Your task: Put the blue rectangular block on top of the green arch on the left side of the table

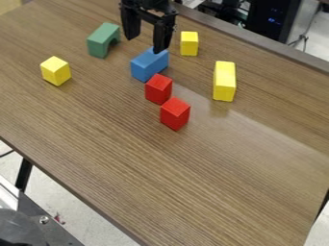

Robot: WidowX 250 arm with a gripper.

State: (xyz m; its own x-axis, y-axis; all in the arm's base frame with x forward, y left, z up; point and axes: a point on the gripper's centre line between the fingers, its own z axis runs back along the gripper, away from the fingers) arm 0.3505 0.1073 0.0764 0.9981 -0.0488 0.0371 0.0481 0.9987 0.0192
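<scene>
Inspected nearest first: one grey metal surface (48,222) at the lower left corner of the view, beyond it one brown wood-grain tabletop (193,182). The tabletop carries seven pieces: two red, three yellow, one blue, one green.

Two red blocks, the nearer (175,114) and the farther (158,89), sit corner to corner; I cannot tell whether they touch. Of the three yellow, one long block (224,81) lies to their right in the view and one cube (56,71) well to their left.

One blue rectangular block (149,65) rests on the tabletop just past the farther red, apart from the arch. One green arch (103,40) stands farther back, upper left in the view. The third yellow, a small block (189,43), is at upper right of the blue.

My one tool (145,44) hangs over the blue block's far side, its two fingers wide apart, gripping nothing.
</scene>
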